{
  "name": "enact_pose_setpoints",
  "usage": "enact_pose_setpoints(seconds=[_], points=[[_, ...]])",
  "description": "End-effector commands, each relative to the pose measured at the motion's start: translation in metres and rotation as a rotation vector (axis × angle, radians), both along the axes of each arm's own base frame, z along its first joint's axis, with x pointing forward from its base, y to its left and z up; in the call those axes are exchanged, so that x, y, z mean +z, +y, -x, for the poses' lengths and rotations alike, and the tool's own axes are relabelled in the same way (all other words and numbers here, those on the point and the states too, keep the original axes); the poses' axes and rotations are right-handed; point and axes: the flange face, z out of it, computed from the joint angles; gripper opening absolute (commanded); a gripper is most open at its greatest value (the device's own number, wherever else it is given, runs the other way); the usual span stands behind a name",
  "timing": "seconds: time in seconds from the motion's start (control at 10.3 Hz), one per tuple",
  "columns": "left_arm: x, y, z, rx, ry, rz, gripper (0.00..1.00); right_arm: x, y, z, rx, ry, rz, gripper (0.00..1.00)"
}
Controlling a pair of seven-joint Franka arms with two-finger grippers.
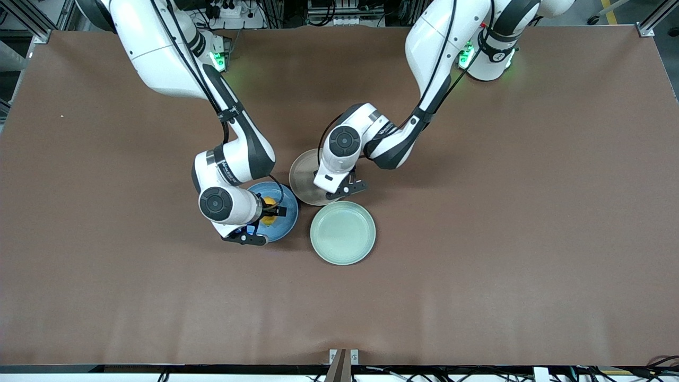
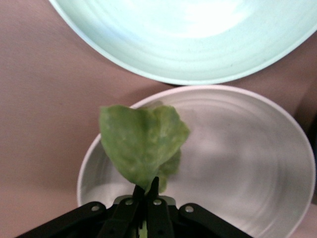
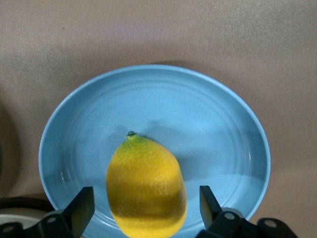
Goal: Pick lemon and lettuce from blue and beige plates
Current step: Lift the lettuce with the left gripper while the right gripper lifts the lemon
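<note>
The lemon (image 3: 146,188) lies on the blue plate (image 3: 223,114); in the front view it (image 1: 269,208) is partly hidden by the right wrist over that plate (image 1: 284,225). My right gripper (image 3: 144,198) is open, with one finger on each side of the lemon and a gap at both. My left gripper (image 2: 146,186) is shut on the stem end of the green lettuce leaf (image 2: 141,144) and holds it just over the beige plate (image 2: 247,148). In the front view the left hand (image 1: 337,183) hides the leaf over the beige plate (image 1: 302,178).
A pale mint-green plate (image 1: 342,232) lies nearer the front camera, touching distance from the blue and beige plates; it also shows in the left wrist view (image 2: 188,39). All three plates cluster mid-table on the brown tabletop (image 1: 504,239).
</note>
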Motion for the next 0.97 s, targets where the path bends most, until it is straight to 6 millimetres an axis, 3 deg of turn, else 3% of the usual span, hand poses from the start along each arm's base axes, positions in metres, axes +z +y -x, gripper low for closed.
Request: enact_pose_setpoints(seconds=[0.0, 0.19, 0.39, 0.48, 0.68, 0.87], points=[[0.043, 0.011, -0.006, 0.013, -0.007, -0.039, 0.0, -0.003, -0.001, -0.001, -0.016, 0.0, -0.012, 0.57], [0.085, 0.026, -0.019, 0.016, -0.032, -0.052, 0.0, -0.003, -0.002, -0.002, -0.018, 0.0, -0.012, 0.34], [0.138, 0.062, -0.047, 0.056, -0.051, -0.043, 0.0, 0.0, 0.0, -0.003, -0.013, -0.006, -0.014, 0.14], [0.155, 0.076, -0.057, 0.054, -0.059, -0.037, 0.0, 0.01, 0.001, -0.01, -0.001, -0.024, -0.02, 0.06], [0.188, 0.113, -0.079, 0.035, -0.074, -0.028, 0.0, 0.042, 0.0, -0.022, 0.066, -0.017, -0.042, 0.0], [0.219, 0.151, -0.093, 0.009, -0.093, -0.05, 0.0, 0.081, -0.044, -0.046, 0.115, -0.003, -0.049, 0.0]])
